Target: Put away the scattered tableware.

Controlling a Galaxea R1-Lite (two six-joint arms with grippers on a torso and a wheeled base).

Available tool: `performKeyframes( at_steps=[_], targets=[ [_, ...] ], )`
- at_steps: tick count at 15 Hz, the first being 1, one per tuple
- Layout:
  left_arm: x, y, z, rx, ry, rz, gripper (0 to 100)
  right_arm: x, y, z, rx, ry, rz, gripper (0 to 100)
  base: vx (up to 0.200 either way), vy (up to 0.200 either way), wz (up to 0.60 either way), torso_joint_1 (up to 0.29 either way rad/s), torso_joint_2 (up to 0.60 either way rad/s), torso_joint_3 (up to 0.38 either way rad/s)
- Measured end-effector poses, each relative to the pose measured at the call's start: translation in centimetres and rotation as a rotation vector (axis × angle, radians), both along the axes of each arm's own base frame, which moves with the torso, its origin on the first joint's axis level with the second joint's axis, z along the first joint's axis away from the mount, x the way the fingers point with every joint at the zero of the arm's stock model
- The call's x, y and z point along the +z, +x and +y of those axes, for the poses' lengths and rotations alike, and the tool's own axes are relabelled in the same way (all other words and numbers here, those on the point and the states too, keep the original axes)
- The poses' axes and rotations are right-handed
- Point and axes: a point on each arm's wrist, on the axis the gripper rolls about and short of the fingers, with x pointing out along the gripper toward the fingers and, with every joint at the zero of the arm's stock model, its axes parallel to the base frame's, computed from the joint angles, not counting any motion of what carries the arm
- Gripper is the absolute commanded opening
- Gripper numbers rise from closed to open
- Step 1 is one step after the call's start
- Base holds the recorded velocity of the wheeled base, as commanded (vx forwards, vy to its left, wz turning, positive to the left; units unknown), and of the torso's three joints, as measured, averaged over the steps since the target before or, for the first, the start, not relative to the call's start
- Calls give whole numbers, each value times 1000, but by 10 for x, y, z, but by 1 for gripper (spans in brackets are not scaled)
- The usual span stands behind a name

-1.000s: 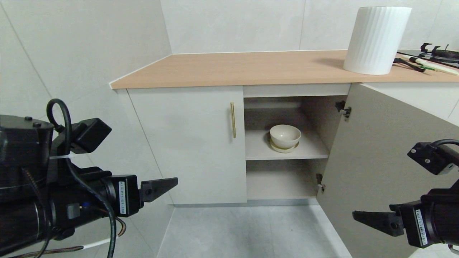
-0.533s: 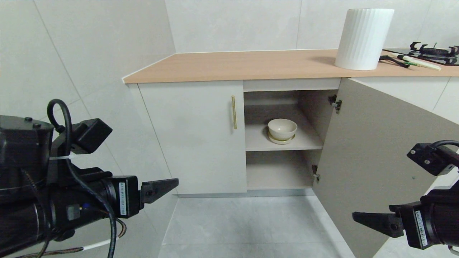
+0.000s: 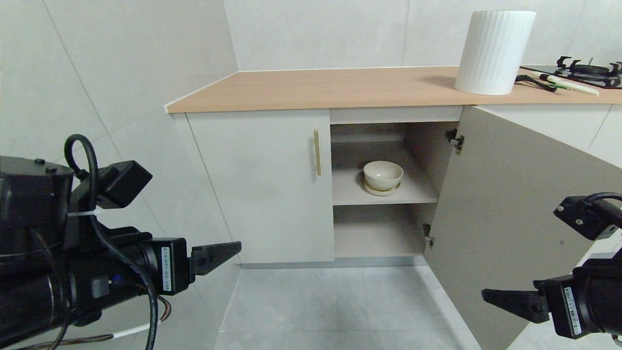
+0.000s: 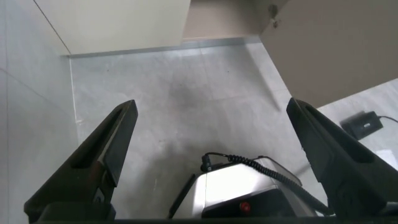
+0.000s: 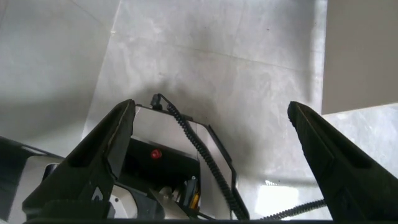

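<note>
A cream bowl point(image 3: 383, 174) sits on a small plate point(image 3: 382, 190) on the upper shelf point(image 3: 350, 192) of the open cabinet. My left gripper point(image 3: 231, 249) hangs low at the left, well short of the cabinet, open with nothing between its fingers point(image 4: 211, 109). Low at the right, in front of the open door, my right gripper point(image 3: 491, 295) is open and holds nothing point(image 5: 211, 111). Both wrist views look down at the grey floor.
The cabinet's right door point(image 3: 500, 204) swings out wide toward my right arm. The left door is shut, with a brass handle point(image 3: 316, 151). On the wooden countertop point(image 3: 316, 90) stand a white ribbed cylinder point(image 3: 494, 52), utensils point(image 3: 563, 83) and a stove burner point(image 3: 590, 70).
The head view pulled back from the cabinet a second ago, then held. Bowl and plate have not moved. My right gripper sits slightly lower in the picture.
</note>
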Motion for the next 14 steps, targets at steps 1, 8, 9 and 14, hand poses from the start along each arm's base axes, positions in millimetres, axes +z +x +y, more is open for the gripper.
performKeyframes(
  at_steps=[1, 8, 9, 14],
  targets=[
    [0, 0, 0, -2, 7, -3, 100, -1, -1, -1, -6, -17, 16, 100, 0, -200, 0, 7, 2, -7],
    [-1, 0, 0, -4, 12, -1, 100, 2, -7, -10, -47, -109, 116, 100, 0, -200, 0, 9, 2, 3],
    [-1, -1, 0, -5, 12, -1, 100, 3, -8, -12, -52, -120, 133, 100, 0, -200, 0, 2, 2, 12],
    [-1, -1, 0, -5, 9, -4, 100, 11, -1, -25, -155, -166, 122, 100, 0, -80, 0, 0, 2, 0]
  ],
)
